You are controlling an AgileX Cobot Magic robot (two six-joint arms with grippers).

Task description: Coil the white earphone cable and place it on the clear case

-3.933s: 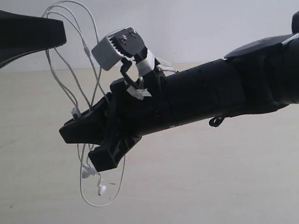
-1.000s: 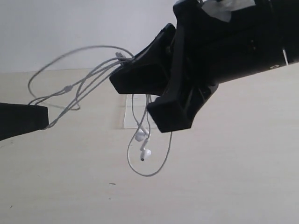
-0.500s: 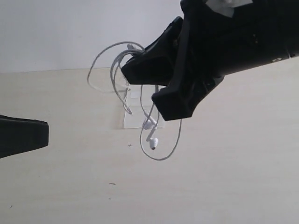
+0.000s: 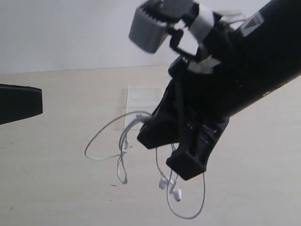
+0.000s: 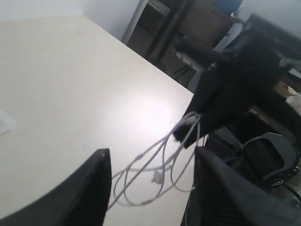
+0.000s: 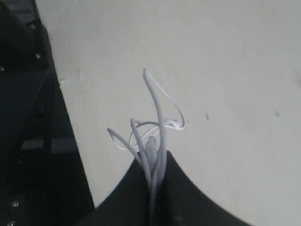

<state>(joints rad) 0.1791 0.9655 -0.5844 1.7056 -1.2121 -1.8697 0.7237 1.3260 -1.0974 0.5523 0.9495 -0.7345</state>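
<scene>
Pale table [image 4: 66, 197], clear case [image 4: 146, 94] bare. White earphone cable [image 4: 175, 193] loosely looped, pinched in closed right gripper [image 6: 153, 183]; left gripper [image 5: 150, 160] wide, empty. Placement outstanding.

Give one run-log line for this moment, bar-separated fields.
left end effector: open, empty | right end effector: shut on white earphone cable | clear case: no cable yet

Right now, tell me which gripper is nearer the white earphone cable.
Right. The right gripper is shut on the white earphone cable, with strands pinched between its fingers and loops hanging free. The left gripper is open, off to the side, touching none of it.
</scene>
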